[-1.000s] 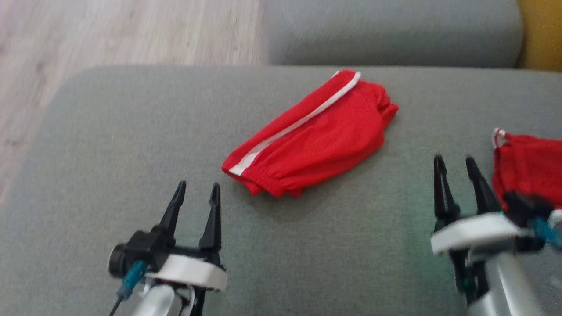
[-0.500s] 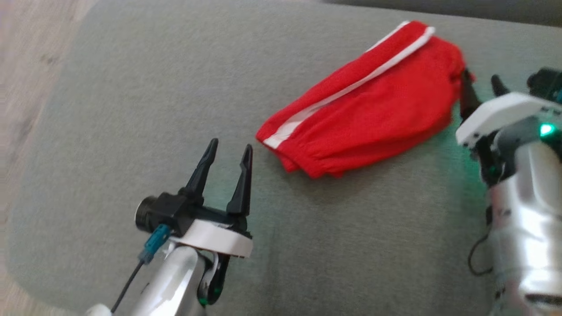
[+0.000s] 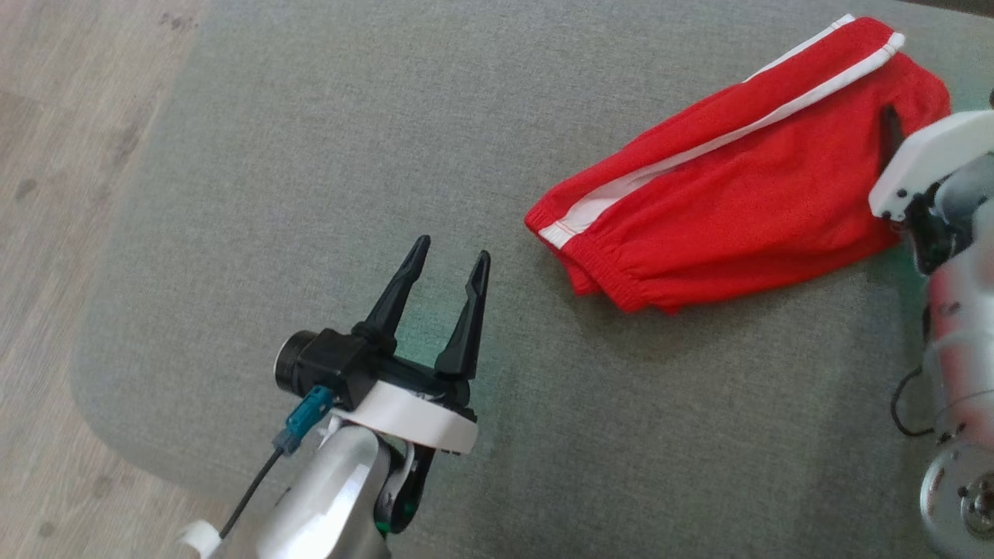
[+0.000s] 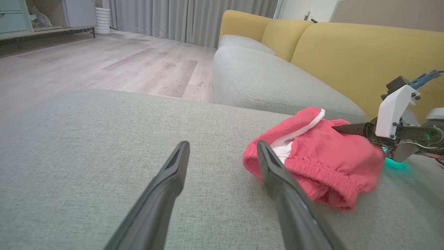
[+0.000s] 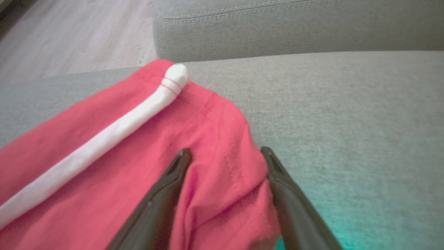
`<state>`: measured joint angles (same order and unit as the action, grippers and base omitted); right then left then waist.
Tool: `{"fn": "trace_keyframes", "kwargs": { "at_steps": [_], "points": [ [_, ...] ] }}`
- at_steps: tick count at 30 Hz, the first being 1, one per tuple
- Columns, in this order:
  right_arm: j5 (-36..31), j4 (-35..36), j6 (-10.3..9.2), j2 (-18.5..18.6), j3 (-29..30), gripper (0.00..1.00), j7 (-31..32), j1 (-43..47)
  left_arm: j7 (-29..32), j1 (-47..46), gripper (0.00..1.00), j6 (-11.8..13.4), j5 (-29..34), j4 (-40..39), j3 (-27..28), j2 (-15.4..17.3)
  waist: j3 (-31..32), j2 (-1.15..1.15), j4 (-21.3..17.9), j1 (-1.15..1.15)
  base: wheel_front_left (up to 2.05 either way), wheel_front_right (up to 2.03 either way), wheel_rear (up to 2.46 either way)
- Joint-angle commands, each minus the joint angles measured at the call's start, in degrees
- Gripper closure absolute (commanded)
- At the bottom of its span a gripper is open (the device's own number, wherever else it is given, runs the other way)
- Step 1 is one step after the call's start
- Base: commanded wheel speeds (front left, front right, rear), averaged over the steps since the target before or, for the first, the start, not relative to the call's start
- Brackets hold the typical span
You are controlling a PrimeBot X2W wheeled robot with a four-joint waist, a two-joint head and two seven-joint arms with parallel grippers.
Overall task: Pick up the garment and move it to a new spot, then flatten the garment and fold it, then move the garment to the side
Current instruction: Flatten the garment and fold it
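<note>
The garment (image 3: 738, 210) is a pair of red shorts with a white side stripe, lying bunched on the grey cushion (image 3: 311, 155) at the upper right of the head view. My right gripper (image 5: 223, 151) is open, its two fingers straddling a raised fold at the garment's (image 5: 104, 156) right end; whether the fingers touch the cloth I cannot tell. My left gripper (image 3: 453, 248) is open and empty, resting low over bare cushion just left of the elastic waistband. In the left wrist view the left gripper (image 4: 222, 144) points past the garment (image 4: 322, 152).
The cushion's rounded edge drops to a wooden floor (image 3: 54, 194) on the left. Beyond a gap lies another grey seat (image 4: 263, 80) with yellow back cushions (image 4: 353, 55). Bare cushion stretches in front of and left of the shorts.
The camera has swung, shifting the whole picture. My right gripper has come forward from the lower right to the shorts' right end. The left gripper stays near the waistband.
</note>
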<state>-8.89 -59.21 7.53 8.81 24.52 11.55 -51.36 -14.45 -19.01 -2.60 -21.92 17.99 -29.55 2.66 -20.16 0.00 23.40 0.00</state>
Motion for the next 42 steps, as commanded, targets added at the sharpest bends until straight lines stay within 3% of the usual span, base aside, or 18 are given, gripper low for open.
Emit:
{"fn": "trace_keyframes", "kwargs": {
  "at_steps": [1,2,3,10,26,42],
  "points": [
    [-0.74,-0.93,-0.04,-1.32,-0.9,0.0,1.12,-0.85,-0.54,-1.98,0.0,0.54,-0.41,-1.99,1.47,0.23,0.07,0.0,0.12,0.0,0.0,0.0,0.0],
    [-1.04,-1.73,-0.04,-1.63,-0.8,0.74,1.09,-1.02,-0.54,-1.91,0.0,0.75,-0.52,-1.93,1.45,0.23,0.31,0.0,0.01,0.0,0.0,0.0,0.0],
    [-1.29,-2.4,-0.04,-1.9,-0.75,1.0,0.8,-1.06,-0.54,-1.77,0.0,0.94,-0.57,-1.83,1.53,0.23,0.66,0.0,-0.22,0.0,0.0,0.0,0.0],
    [-0.43,-5.55,-0.04,-3.48,-1.0,1.0,-5.41,-0.13,-0.54,-0.88,0.0,1.07,-0.01,-0.78,2.19,0.22,4.13,0.0,-3.14,0.0,0.0,0.0,0.0],
    [14.77,-8.71,-0.04,-5.9,-1.77,1.0,-22.3,12.34,-0.55,6.58,0.0,-0.11,2.51,1.91,4.86,0.22,16.12,0.0,-14.27,0.0,0.0,0.0,0.0],
    [19.97,-5.91,-0.04,-5.92,2.68,1.0,-26.08,19.47,-0.55,8.7,0.0,-0.58,3.19,1.96,4.74,0.22,16.85,0.0,-15.72,0.0,0.0,0.0,0.0]
  ]
}}
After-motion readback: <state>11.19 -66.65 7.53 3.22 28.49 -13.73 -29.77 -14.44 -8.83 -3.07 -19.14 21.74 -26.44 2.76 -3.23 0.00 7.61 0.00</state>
